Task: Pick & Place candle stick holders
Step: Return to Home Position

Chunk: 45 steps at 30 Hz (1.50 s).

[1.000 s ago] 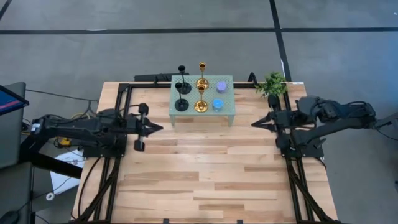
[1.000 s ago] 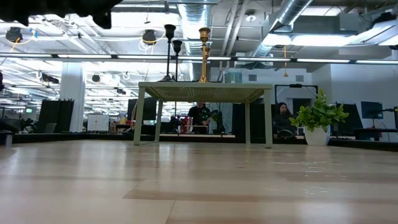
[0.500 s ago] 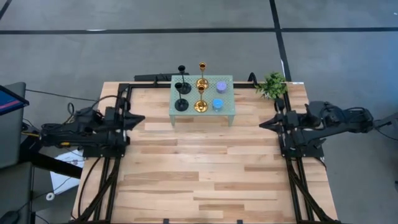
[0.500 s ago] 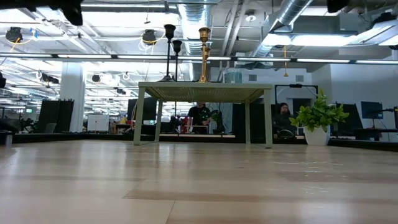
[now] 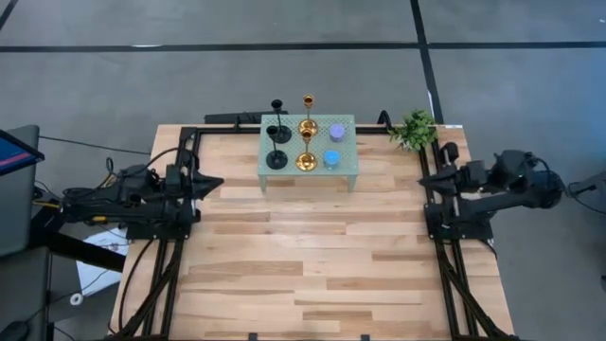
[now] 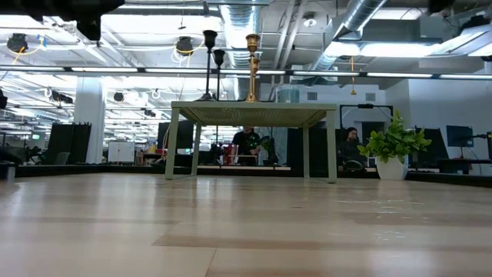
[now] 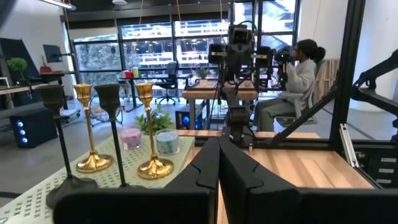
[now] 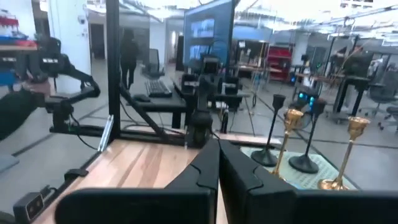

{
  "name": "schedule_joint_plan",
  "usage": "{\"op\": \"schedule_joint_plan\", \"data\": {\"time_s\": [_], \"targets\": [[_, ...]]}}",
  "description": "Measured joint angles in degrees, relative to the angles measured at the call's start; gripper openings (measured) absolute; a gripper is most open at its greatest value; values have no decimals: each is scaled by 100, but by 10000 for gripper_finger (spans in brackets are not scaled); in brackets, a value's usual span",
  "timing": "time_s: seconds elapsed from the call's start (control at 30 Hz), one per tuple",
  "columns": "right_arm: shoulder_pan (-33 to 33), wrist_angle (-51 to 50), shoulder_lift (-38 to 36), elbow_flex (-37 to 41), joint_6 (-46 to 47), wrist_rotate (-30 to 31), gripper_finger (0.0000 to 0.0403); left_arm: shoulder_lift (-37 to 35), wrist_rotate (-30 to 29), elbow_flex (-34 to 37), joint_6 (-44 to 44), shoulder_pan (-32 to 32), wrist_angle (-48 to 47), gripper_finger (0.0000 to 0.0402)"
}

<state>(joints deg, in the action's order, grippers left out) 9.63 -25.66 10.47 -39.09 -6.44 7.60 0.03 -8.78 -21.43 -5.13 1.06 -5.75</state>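
Six pieces stand on the green stand (image 5: 347, 176) at the table's (image 5: 312, 275) far edge: black holders (image 5: 276, 159) left, gold holders (image 5: 305, 162) mid, purple candle (image 5: 337, 131) behind blue candle (image 5: 332, 159). The left gripper (image 5: 218, 182) and right gripper (image 5: 423, 179) sit at opposite table sides, well apart from the stand, both with fingers pressed together and empty.

The left arm (image 5: 123, 197) is folded high at the table's left edge. Its left gripper (image 5: 214, 180) points right toward the middle, fingers (image 7: 202, 171) pressed together on nothing. The right arm (image 5: 502, 182) is folded at the right edge. Its right gripper (image 5: 423, 177) points left, seemingly clamped together too.
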Motion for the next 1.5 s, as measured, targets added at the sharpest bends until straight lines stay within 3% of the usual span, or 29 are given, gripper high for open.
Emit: {"op": "schedule_joint_plan", "data": {"time_s": [0.33,0.6,0.77,0.97,1.17,1.5], "targets": [[-2,-797,-1033,1,151,303,0,0,4,0,-13,0,-27,5],[-4,-812,-1017,184,234,627,0,0,13,0,-13,2,-34,4],[0,-331,-1019,824,334,652,0,2,15,0,-11,2,-105,6],[13,821,-1021,1896,300,91,0,2,15,0,-11,2,-145,7],[10,1453,-1022,2779,350,-4,0,2,13,0,-11,2,-156,7],[11,2289,-1024,3664,350,-67,0,2,11,0,-11,2,-196,7]]}}
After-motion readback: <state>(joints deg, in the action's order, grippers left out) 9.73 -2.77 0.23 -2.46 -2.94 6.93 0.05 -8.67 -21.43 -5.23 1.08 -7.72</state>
